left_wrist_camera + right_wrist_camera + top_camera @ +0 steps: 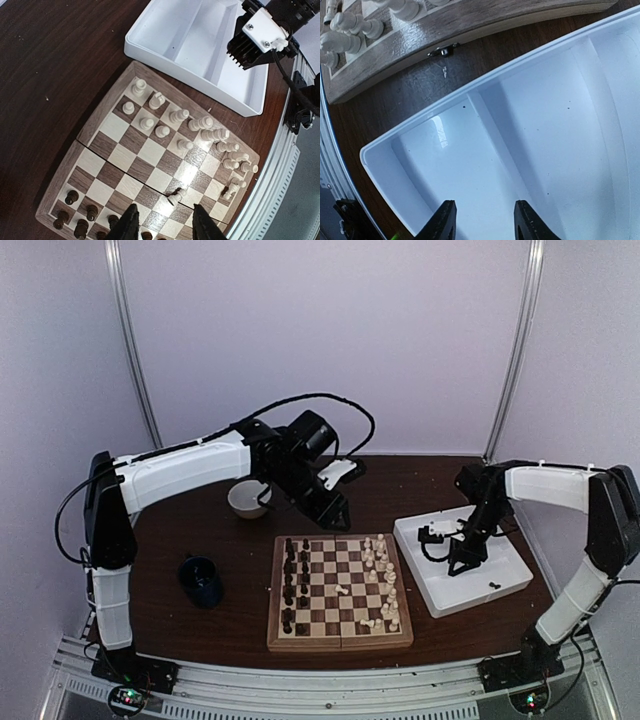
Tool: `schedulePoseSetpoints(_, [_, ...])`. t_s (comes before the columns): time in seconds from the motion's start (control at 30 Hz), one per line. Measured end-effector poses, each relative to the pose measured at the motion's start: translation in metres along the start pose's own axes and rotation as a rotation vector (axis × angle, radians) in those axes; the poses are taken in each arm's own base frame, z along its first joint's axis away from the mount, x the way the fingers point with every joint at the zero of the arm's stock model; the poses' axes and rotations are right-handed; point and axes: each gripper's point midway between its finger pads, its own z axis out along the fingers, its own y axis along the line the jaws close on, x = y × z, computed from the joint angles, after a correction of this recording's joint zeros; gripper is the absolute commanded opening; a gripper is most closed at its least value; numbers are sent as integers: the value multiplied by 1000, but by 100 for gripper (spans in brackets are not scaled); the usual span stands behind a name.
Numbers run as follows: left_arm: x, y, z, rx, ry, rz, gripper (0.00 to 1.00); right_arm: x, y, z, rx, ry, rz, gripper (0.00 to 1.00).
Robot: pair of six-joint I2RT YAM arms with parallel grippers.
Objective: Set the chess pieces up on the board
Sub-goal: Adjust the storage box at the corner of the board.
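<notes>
While setup looks nearly done, you're on the last few men.

Top view:
- One board sits mid-table. Dark chess pieces line its left side and cream ones its right.
- One cream piece lies toppled mid-board.
- One three-compartment tray sits just right of the board. It holds one dark speck, probably a piece.
- One bowl, one mug.

Left wrist: left gripper hangs over the board, fingers apart, empty. Roughly fifteen cream men, and about six dark ones in view.

Right wrist: right gripper is above the tray, fingers apart, nothing between them.

Next, I'd judge, lower the right claw onto the speck. Then stand the toppled piece.
</notes>
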Motion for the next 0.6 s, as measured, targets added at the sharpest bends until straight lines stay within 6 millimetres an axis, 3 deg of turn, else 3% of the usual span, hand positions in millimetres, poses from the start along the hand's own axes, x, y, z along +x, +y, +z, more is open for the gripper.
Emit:
schedulePoseSetpoints(0.27, [-1,-2,0,11,-4,2,37,7,-29,19,57,79,11,34])
schedulePoseSetpoints(0.43, [-1,-3,0,15,-4,2,37,8,-42,23,88,109,1,11])
schedulePoseSetpoints(0.6, [-1,-4,0,21,-4,2,36,5,-45,22,111,119,-55,5])
